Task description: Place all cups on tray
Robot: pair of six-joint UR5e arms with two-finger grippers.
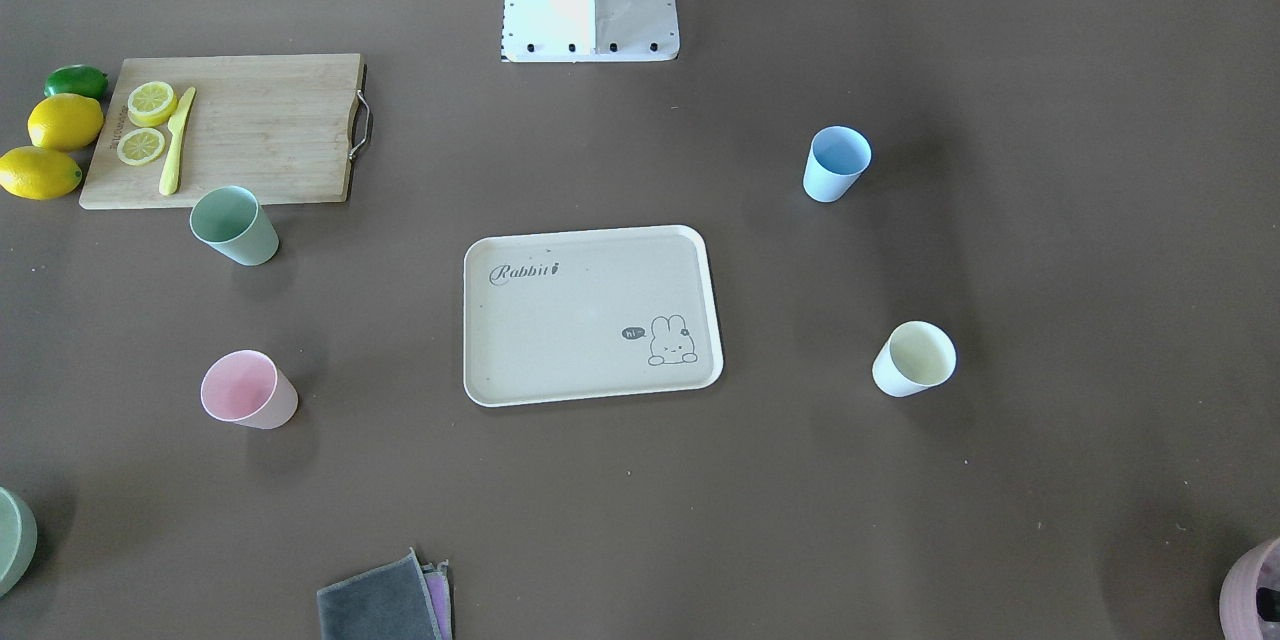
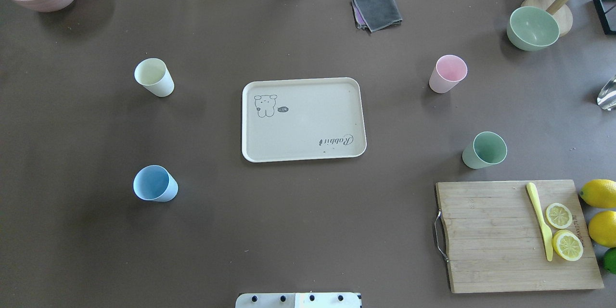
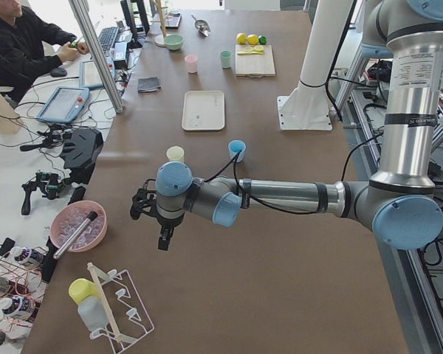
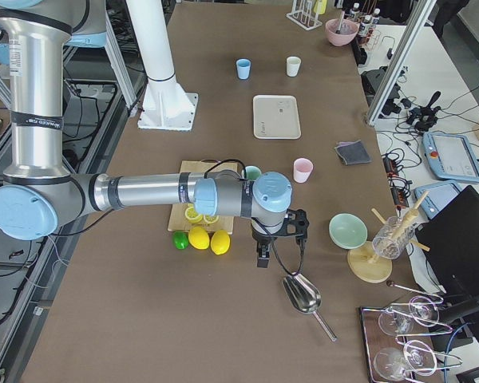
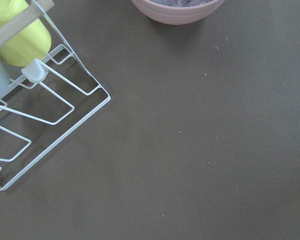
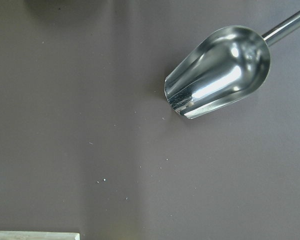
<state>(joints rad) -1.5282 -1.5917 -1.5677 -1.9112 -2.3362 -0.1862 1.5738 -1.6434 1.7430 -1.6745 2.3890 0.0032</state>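
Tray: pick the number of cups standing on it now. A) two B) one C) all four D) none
D: the tray is bare; the blue cup, cream cup, pink cup and green cup all stand on the table around it.

left arm (image 3: 280, 195) outstretched, left fingers (image 3: 165, 240) down | right arm (image 4: 144, 191) outstretched, right fingers (image 4: 262, 257) down | spread unclear
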